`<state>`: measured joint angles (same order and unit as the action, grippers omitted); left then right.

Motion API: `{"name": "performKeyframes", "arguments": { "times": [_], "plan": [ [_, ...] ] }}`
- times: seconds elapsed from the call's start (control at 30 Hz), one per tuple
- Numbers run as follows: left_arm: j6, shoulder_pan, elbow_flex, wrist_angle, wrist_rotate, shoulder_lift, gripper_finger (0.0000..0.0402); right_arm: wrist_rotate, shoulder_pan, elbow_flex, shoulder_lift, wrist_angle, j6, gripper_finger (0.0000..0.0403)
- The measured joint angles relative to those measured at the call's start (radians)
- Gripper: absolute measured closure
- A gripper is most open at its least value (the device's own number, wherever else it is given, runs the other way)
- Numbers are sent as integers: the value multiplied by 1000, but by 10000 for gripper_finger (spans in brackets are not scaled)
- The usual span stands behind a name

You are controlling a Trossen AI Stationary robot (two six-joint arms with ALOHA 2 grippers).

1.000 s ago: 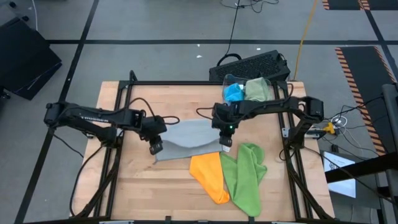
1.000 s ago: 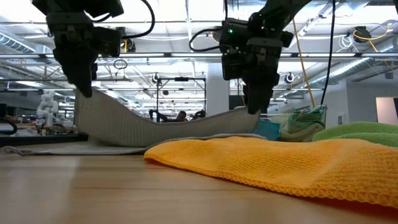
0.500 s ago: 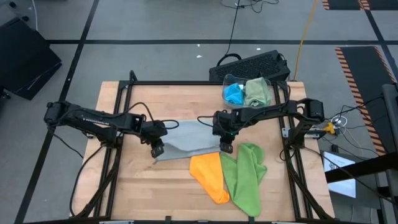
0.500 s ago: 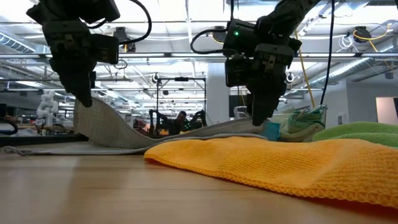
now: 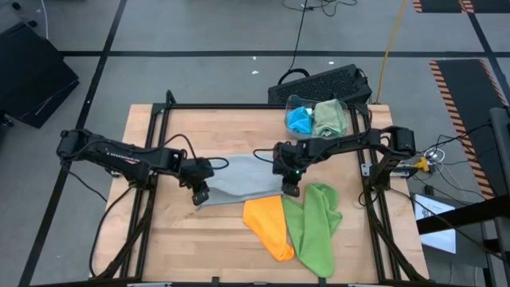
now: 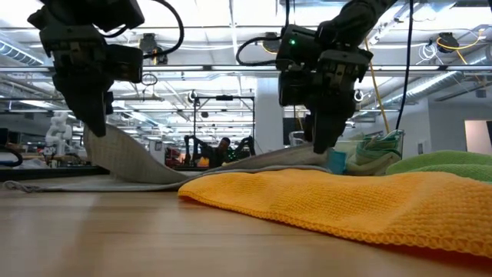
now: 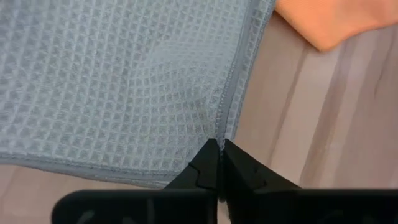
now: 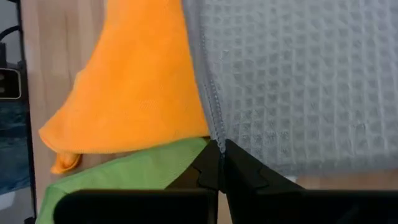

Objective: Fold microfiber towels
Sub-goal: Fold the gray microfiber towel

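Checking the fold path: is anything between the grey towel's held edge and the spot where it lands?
Nothing visible. Both claws, left and right, pinch the grey towel; the orange towel lies just beside.

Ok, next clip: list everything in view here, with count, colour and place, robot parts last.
Grey towel: one, grey, table centre, near edge pinched at both corners.
Orange towel: one, orange, near the table's front, beside the grey one.
Green towel: one, lime green, right of the orange one.
Bin: one, clear, table's far right, holding a blue cloth and a sage green cloth.
Table: one, light wood.
Left gripper: shut on the grey towel's left corner.
Right gripper: shut on its right corner.
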<state>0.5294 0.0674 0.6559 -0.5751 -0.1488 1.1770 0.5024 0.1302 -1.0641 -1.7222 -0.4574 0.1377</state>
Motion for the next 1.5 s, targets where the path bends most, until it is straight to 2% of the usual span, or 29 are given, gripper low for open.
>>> {"name": "performKeyframes", "arguments": {
  "times": [0.2, 0.37, 0.53, 0.67, 0.83, 0.93, 1.07, 1.23, 1.33, 1.5],
  "plan": [
    [2, 20, 0, 3, -1, 0, 386, 0, -2, 0, 0, 0, -11, 328],
    [4, 48, 0, 4, -16, 1, 343, -1, -1, 0, 0, -39, -11, 275],
    [51, 68, 0, 11, -48, 1, 288, -2, 3, 0, 0, -81, -5, 255],
    [122, 86, 0, -1, -65, 1, 262, -3, 8, 0, 4, -102, 14, 253],
    [319, 103, 0, -71, -79, 1, 255, -4, 8, 0, 36, -146, 42, 253],
    [541, 116, -3, -129, -50, 1, 254, -7, 8, 0, 63, -173, 73, 254],
    [861, 121, -25, -126, -46, 2, 254, -9, 8, 0, 101, -175, 130, 263],
    [1116, 127, -59, -95, 2, 1, 254, -37, 8, 0, 139, -171, 179, 270],
    [1218, 126, -104, -39, 16, 1, 254, -38, 12, 0, 155, -172, 180, 270],
    [1294, 125, -177, 58, 27, 1, 253, -36, 21, 0, 164, -183, 158, 270]
  ]
}}
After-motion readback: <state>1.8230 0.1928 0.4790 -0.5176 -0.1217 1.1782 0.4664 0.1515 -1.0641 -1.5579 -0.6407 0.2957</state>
